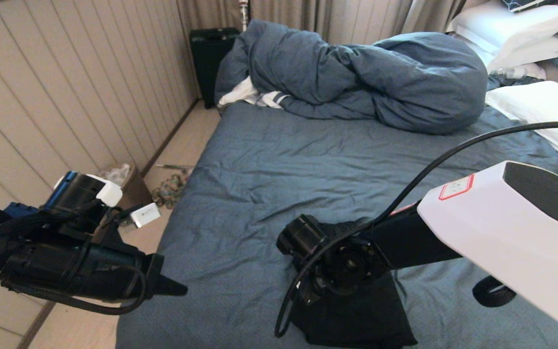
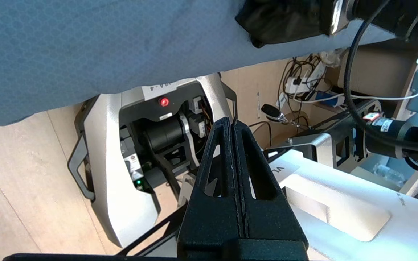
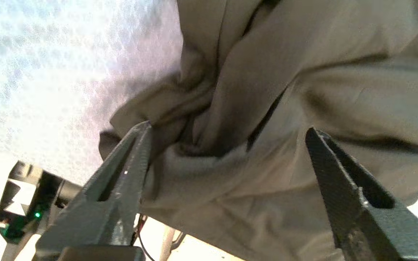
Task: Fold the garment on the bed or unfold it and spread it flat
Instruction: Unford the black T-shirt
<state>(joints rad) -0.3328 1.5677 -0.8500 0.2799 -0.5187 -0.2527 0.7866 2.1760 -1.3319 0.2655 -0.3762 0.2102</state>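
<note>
The black T-shirt (image 1: 356,315) lies bunched at the near edge of the bed (image 1: 269,174). The right gripper (image 3: 227,137) hangs over it, fingers spread wide. The left gripper (image 2: 232,125), fingers pressed together, hovers off the bed's left side.

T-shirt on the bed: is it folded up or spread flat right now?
Bunched into a compact heap, not spread: the black T-shirt sits as a small creased mound near the bed's front edge, under the right claw.

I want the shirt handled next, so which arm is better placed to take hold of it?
The right. Its gripper hangs over the bunched garment at the bed's near edge, fingers spread. The left gripper is shut, off the bed's side over the floor.
</note>
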